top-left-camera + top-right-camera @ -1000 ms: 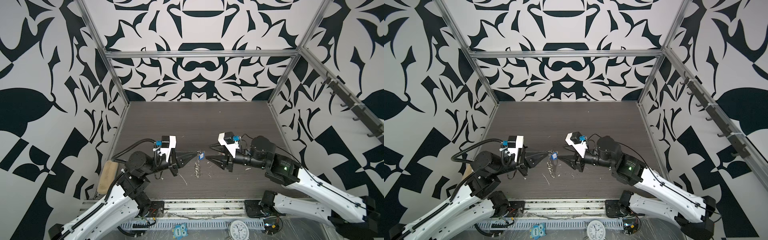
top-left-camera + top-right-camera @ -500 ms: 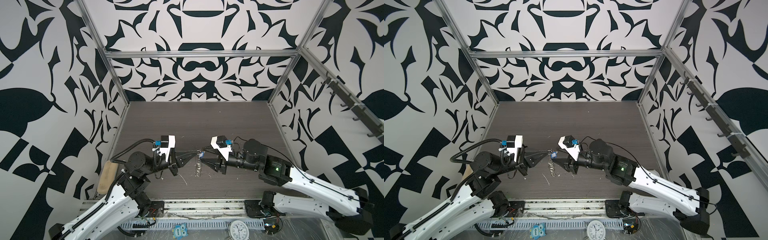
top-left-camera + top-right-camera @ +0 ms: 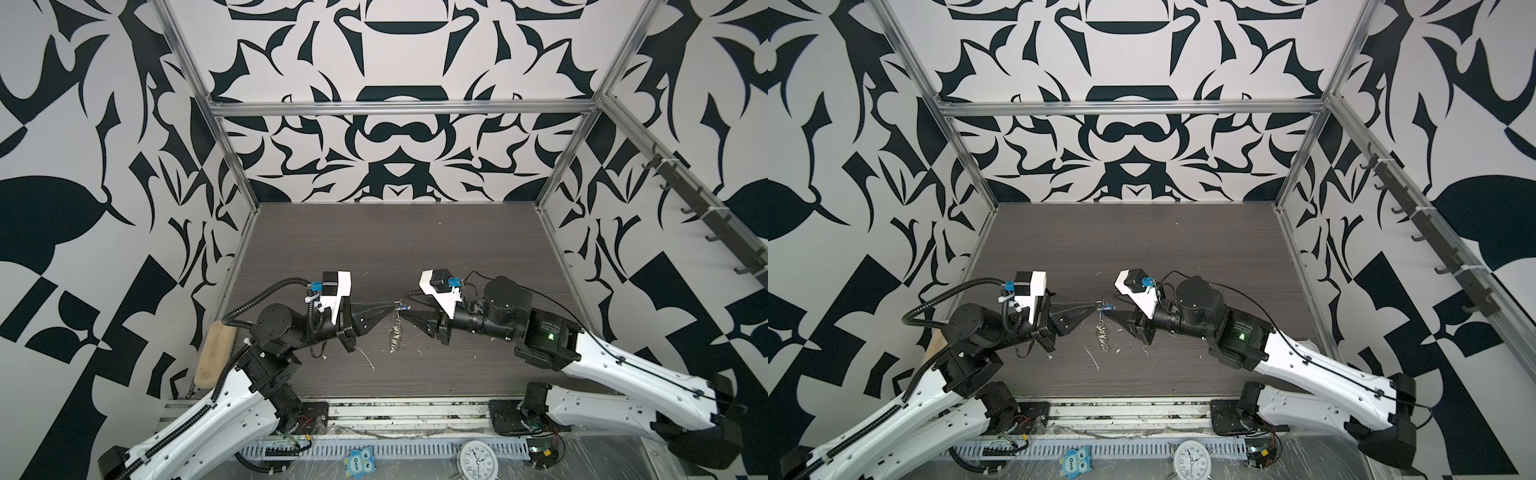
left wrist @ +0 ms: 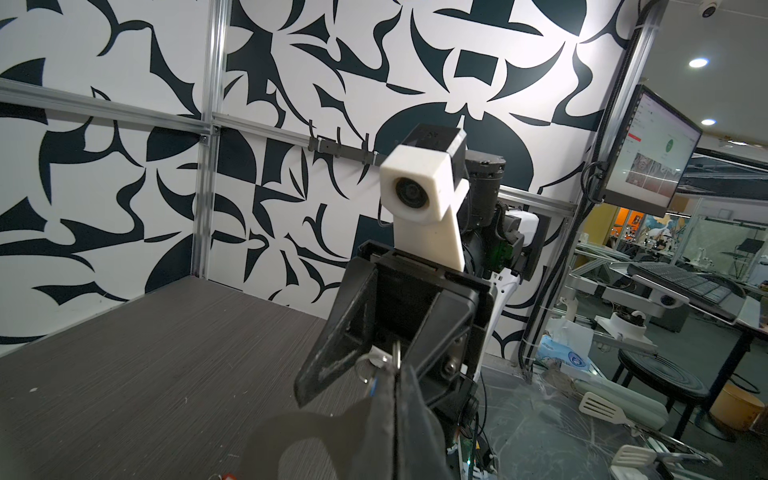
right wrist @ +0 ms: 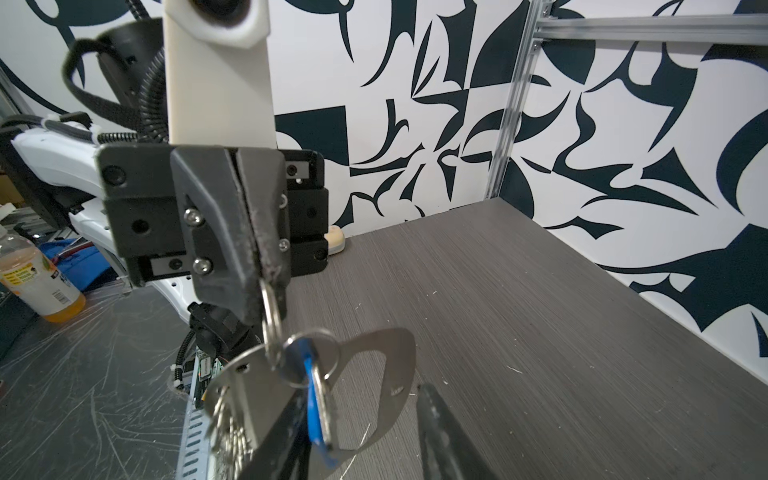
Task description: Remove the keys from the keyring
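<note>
Holding keyring (image 5: 399, 361) by one small ring (image 5: 270, 309), left gripper (image 5: 266, 297) clamped | right gripper (image 5: 353, 432) jaws apart, blue key (image 5: 316, 411) between them | risk: I pinch keyring too, key won't slide off

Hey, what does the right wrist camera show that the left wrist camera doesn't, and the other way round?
Only the right wrist view: the keyring as a whole silver plate, hanging under the shut left gripper, which pinches a small ring, and a bottle of orange drink. Only the left wrist view: the right gripper head-on, jaws apart around the rings, and a lit monitor. Both: the blue key tag and the dark table.
</note>
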Available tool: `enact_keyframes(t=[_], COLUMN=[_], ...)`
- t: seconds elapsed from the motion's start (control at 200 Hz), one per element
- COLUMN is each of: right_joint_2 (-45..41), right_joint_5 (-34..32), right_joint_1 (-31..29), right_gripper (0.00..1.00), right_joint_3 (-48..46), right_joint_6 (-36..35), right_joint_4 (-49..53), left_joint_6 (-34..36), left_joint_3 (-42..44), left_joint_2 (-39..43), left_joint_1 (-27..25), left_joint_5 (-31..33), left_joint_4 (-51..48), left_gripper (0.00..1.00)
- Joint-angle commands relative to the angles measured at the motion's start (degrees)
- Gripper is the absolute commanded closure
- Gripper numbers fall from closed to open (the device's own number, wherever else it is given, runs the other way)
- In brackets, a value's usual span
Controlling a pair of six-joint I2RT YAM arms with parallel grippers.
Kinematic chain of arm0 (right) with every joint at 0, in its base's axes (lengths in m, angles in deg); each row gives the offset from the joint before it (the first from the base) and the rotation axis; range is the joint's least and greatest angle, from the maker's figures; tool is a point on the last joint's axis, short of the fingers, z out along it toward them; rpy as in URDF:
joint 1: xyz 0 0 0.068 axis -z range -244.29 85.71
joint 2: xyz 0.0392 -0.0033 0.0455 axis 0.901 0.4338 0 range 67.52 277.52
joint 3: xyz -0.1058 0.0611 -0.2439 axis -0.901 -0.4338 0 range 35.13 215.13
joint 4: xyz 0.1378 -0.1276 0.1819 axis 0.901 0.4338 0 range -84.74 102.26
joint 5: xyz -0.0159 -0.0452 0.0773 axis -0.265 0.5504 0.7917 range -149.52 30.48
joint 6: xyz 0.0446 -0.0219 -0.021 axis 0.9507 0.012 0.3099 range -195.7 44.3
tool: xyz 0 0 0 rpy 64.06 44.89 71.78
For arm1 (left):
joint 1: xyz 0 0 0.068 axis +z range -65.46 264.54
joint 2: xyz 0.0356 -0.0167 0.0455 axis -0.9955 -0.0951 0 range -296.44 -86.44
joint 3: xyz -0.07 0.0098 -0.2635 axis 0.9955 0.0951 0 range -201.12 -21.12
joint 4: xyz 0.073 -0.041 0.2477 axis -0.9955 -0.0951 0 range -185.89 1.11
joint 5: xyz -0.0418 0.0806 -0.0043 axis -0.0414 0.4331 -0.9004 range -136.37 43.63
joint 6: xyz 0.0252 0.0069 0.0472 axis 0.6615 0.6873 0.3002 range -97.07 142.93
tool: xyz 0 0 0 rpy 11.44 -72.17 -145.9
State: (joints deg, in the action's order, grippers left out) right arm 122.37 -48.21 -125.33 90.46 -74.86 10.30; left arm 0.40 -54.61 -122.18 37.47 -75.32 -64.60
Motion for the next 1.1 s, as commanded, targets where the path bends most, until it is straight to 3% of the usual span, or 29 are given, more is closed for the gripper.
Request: enact_keyframes(t=[0.0,0.24,0.535,1.095], right_joint_2=[-0.23,-0.62,-0.1,7.56], right_joint_5=[-0.06,-0.76,-1.68,-1.07], right_joint_1=[-0.48,-0.78,-1.55,-5.71], right_gripper=[0.58,0.7,1.0,1.0], right_joint_3=[2.88,2.86,4.04,9.16], right_joint_6=[-0.58,-0.97,-2.01,-6.37], right_joint_4=[-2.4,-2.02,-0.41,6.92], left_joint_6=[-0.42,-0.42,-0.85,-5.72], left_joint_3=[0.5,0.9,1.15,3.8], left_joint_2=[0.5,1.15,1.64,-1.04], left_joint_1=[-0.13,-0.13,-0.13,-0.13], left_joint_5=[-0.24,2.08,4.96,6.44], left_joint_4=[2.76,2.1,2.23,13.58], left_gripper=[1.0,1.0,1.0,1.0])
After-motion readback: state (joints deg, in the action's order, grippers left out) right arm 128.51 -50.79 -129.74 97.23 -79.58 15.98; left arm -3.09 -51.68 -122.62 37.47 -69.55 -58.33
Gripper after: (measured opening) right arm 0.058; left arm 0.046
